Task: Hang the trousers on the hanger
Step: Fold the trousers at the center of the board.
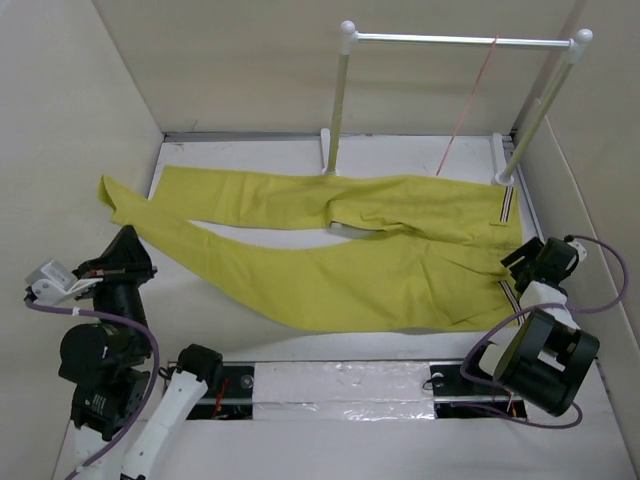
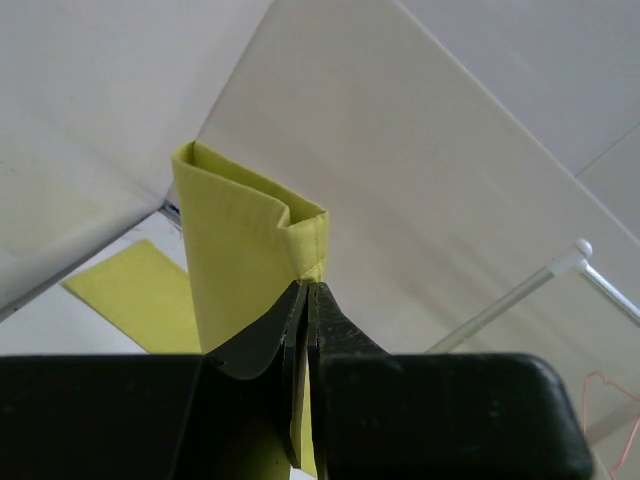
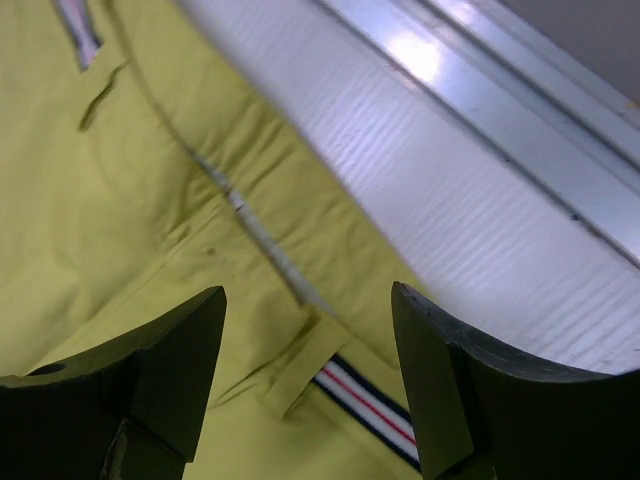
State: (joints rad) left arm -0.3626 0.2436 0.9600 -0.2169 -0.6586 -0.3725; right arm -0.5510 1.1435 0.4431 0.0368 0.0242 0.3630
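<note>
Top view: the trousers (image 1: 330,270) are laid across the white table (image 1: 330,375), with the waist at the right and the two legs spread towards the left wall, the end of the near leg lifted high off the table. The hanger (image 1: 468,108) is hung by its hook from the white rail (image 1: 460,40) at the far edge, near the right post, and is seen almost edge-on as a thin pink line. It is well apart from both arms, with its lower end just above the far edge of the trousers.

Left wrist view: the fingers (image 2: 262,340) of the left gripper (image 2: 306,292) are pressed together on the end of one trouser leg. A folded cuff of yellow cloth (image 2: 235,270) is held upright above the tips.

Right wrist view: the fingers (image 3: 175,350) of the right gripper (image 3: 308,300) are spread wide above the waist, over a belt loop and the striped waistband (image 3: 365,400). Contact with the cloth cannot be judged.
</note>
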